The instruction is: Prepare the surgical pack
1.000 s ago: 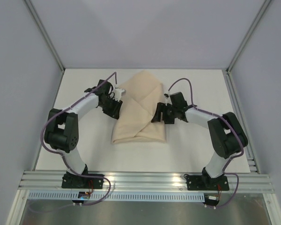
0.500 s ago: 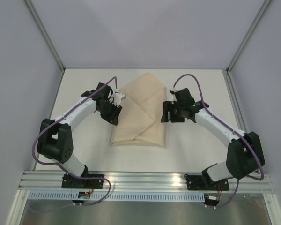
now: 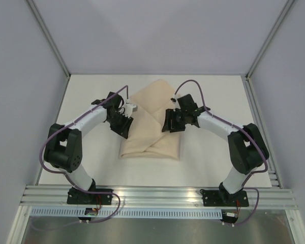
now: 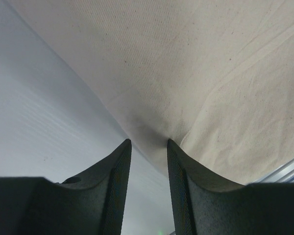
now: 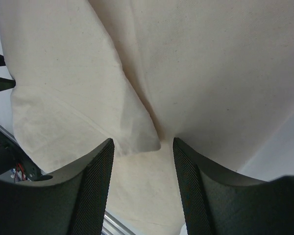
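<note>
Cloth bundle [image 3: 151, 109] lies folded on the white table [image 3: 208, 152], midway between the two arms. Left claw [image 4: 148, 144] sits at the bundle's left edge. Its jaws are partly apart with a narrow gap, and nothing is clamped between them (the cloth edge shows just beyond the tips). Right claw [image 5: 143, 142] hangs over the right half of the bundle with its jaws wider apart and unclamped. The corner of a folded flap [image 5: 95, 98] shows between its fingertips.
</note>
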You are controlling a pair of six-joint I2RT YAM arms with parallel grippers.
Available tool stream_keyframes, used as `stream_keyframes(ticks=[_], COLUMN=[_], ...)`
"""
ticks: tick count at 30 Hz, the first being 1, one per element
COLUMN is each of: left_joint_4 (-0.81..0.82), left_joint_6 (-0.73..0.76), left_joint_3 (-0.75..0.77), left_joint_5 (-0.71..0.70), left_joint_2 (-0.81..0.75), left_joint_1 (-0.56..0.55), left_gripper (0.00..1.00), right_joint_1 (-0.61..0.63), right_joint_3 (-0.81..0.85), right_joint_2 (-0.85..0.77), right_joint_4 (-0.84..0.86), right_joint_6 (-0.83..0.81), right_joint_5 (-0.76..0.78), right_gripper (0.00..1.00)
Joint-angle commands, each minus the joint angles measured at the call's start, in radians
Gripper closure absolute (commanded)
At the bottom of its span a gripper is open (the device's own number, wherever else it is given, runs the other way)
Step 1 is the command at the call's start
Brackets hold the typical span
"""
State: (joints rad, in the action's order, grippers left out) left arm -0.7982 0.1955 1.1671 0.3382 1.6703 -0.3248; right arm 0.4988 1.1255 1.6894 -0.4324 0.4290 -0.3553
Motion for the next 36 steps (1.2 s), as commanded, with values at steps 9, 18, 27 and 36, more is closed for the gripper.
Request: stream_keyframes(ticks=[9, 18, 27, 36], left_joint_4=[0.016, -0.053, -0.085, -0.006], left_joint_6=[-0.011, 0.031, 0.015, -0.079], left_joint_3=[-0.003, 0.064, 0.239, 0.433], left_joint_5=[0.047, 0.056, 0.028, -0.013], left_joint_2=[-0.007, -0.076, -0.008, 0.195], left_joint_1=[0.000, 0.000, 0.000, -0.006], left_gripper=[0.56, 0.53, 0.51, 0.71], right_joint_1=[0.003, -0.017, -0.014, -0.011], right_joint_3=[0.019, 0.051, 0.082, 0.122], right_joint_2=[0.053, -0.047, -0.010, 0.055], right_joint_4=[0.077, -0.103, -0.216, -0.201], right_joint_6=[0.014, -0.006, -0.021, -0.055], right_joint_5=[-0.116, 0.110, 0.248, 0.288], right_gripper=[0.76, 0.99, 0.99, 0.90])
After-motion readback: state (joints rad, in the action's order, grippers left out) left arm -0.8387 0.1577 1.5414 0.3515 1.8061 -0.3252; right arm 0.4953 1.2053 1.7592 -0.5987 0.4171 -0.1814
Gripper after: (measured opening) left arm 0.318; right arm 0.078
